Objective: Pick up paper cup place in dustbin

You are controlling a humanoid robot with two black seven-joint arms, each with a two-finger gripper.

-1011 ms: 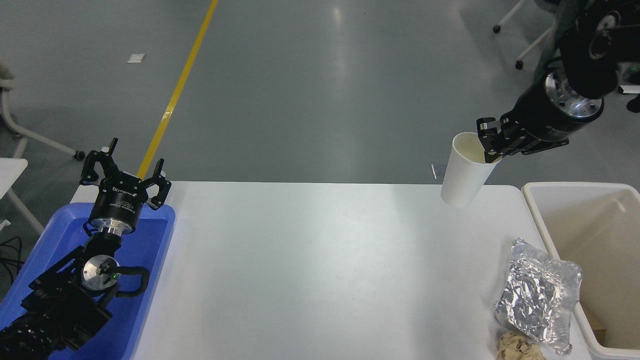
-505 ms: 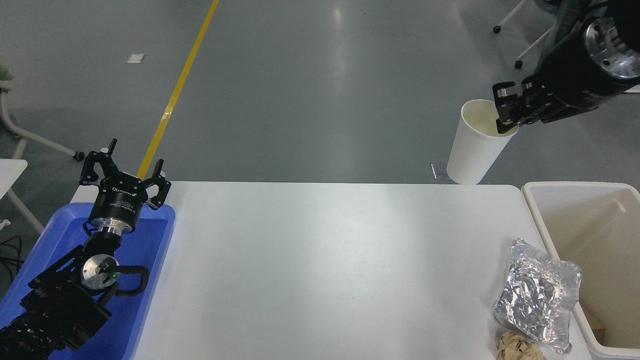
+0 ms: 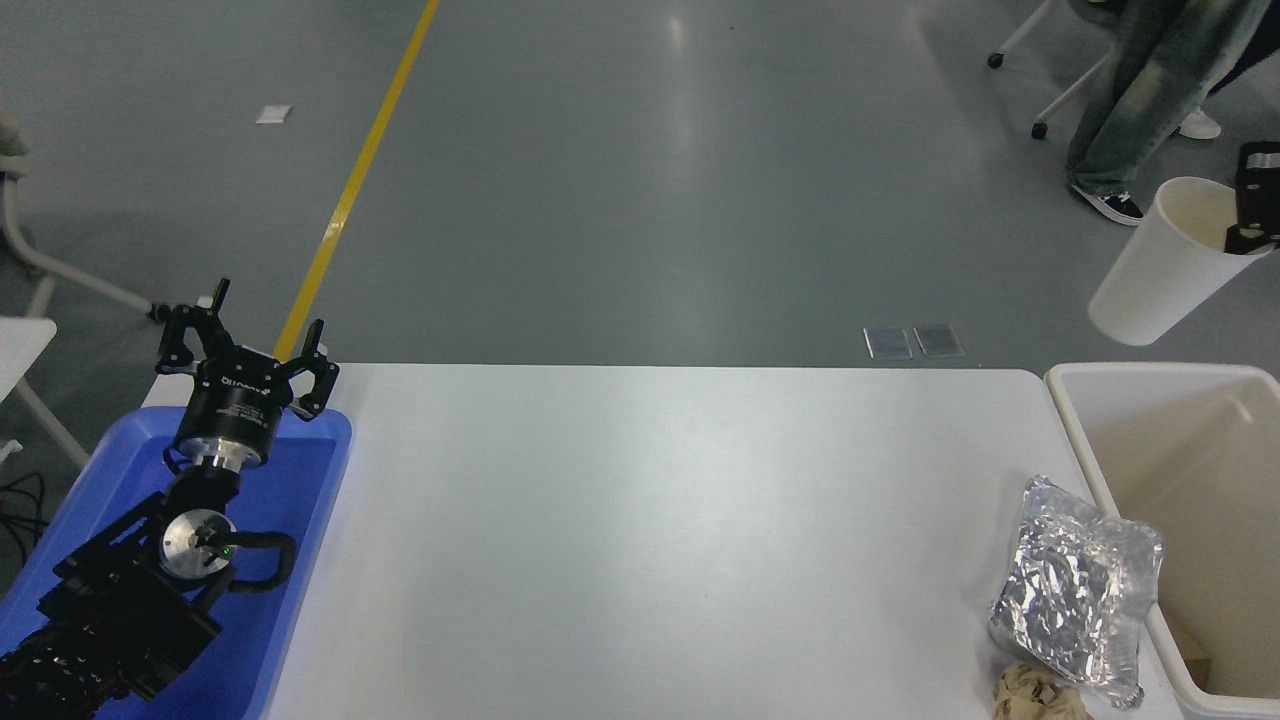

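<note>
Head view, right gripper (image 3: 1252, 215) at the right edge pinching the paper cup (image 3: 1165, 265) by its rim — cup tilted, held high above the dustbin (image 3: 1075, 420), left gripper (image 3: 245, 345) parked, fingers spread, over the blue tray (image 3: 320, 480).

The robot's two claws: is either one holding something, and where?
The right gripper pinches the paper cup by its rim; the left gripper holds nothing.

The right pincer (image 3: 1252, 215) is gripping the tilted paper cup (image 3: 1160, 265) by its rim, hanging above the dustbin (image 3: 1150, 372) beside the counter (image 3: 650, 520).
</note>
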